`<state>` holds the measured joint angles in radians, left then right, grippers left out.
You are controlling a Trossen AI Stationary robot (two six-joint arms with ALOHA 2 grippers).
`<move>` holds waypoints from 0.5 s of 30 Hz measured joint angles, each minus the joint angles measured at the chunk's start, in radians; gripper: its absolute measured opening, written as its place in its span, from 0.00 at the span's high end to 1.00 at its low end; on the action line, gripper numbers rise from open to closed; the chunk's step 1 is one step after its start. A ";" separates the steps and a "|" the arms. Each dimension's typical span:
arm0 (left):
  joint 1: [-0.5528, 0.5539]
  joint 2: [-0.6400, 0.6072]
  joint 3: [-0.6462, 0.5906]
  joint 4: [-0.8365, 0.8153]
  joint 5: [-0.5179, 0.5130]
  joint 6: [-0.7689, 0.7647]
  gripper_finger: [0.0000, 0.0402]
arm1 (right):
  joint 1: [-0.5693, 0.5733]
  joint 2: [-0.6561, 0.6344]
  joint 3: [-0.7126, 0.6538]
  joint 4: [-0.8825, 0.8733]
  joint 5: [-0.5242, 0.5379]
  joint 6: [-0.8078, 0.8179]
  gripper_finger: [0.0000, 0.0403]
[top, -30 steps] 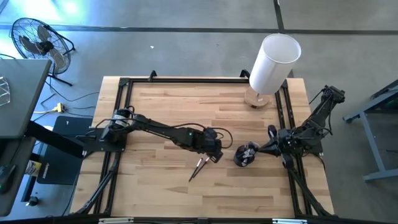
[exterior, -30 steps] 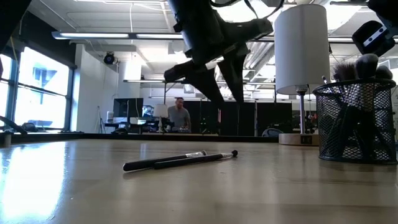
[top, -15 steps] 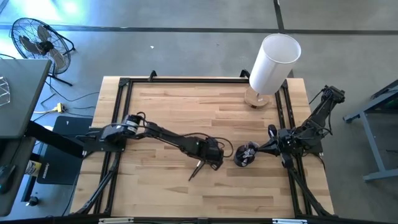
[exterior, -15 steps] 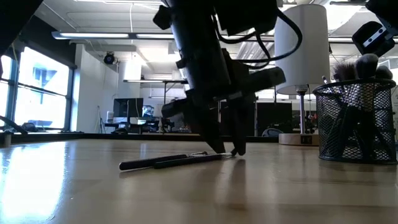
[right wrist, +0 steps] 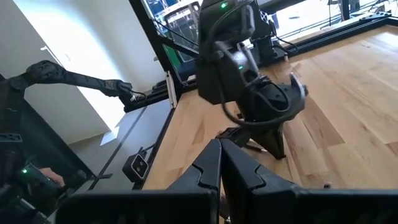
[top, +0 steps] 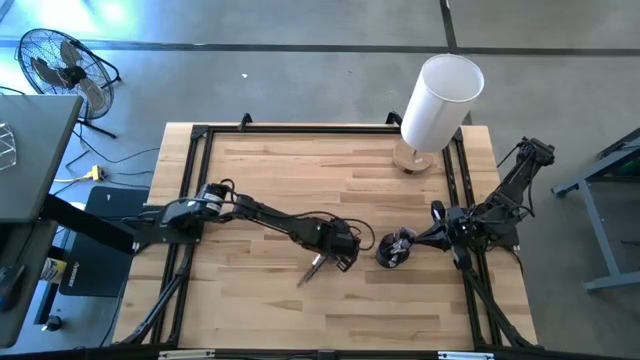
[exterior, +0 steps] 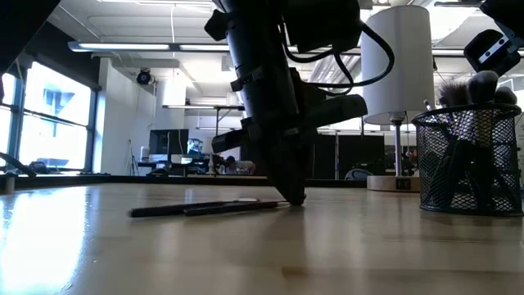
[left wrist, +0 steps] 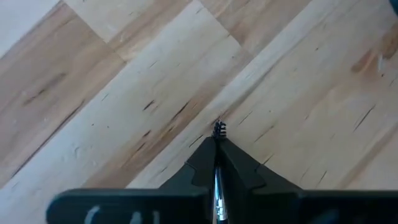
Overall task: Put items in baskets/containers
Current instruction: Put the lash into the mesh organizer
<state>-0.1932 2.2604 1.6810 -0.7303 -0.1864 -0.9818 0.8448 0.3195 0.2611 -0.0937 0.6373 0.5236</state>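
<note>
Two thin dark makeup brushes (exterior: 205,209) lie side by side on the wood near the table's middle, seen from above as brushes (top: 310,272). My left gripper (top: 322,262) stands on their bristle ends, fingers down on the table (exterior: 295,198), shut on one brush. The black mesh cup (top: 393,250) stands upright to the right (exterior: 467,168), with several brushes (exterior: 483,86) sticking up out of it. My right gripper (top: 418,241) waits shut just right of the cup (right wrist: 219,152). My left gripper pinches one brush between its two fingers just behind the bristle tip (left wrist: 218,129), on the silver ferrule (left wrist: 217,186). The fingers (exterior: 288,184) come from above, pointing down, tips at the table. The brush lies flat on the wood, its handle (exterior: 164,211) trailing away.
A tall white cylinder on a wooden base (top: 440,100) stands at the far right corner (exterior: 397,61). Bare wood (top: 270,170) spreads over the left and far parts of the table. A black frame rail (top: 195,180) runs along the edges.
My left gripper has come down from above the two brushes onto their bristle ends and shut on one of them. Both brushes have slid a little along the table toward its left edge. The right arm has kept still.
</note>
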 joint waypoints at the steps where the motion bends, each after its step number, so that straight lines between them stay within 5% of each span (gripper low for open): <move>1: 0.005 0.000 0.000 0.000 0.012 0.014 0.97 | 0.000 0.000 0.000 0.000 0.000 0.000 1.00; 7: 0.006 -0.028 0.069 -0.029 -0.010 0.089 1.00 | 0.000 0.000 0.000 0.000 0.000 0.001 1.00; 15: -0.052 -0.135 0.129 0.151 -0.237 0.185 1.00 | 0.000 0.000 0.000 -0.001 0.000 0.018 1.00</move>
<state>-0.2453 2.1257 1.8101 -0.5792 -0.4237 -0.7970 0.8449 0.3195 0.2611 -0.0943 0.6369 0.5414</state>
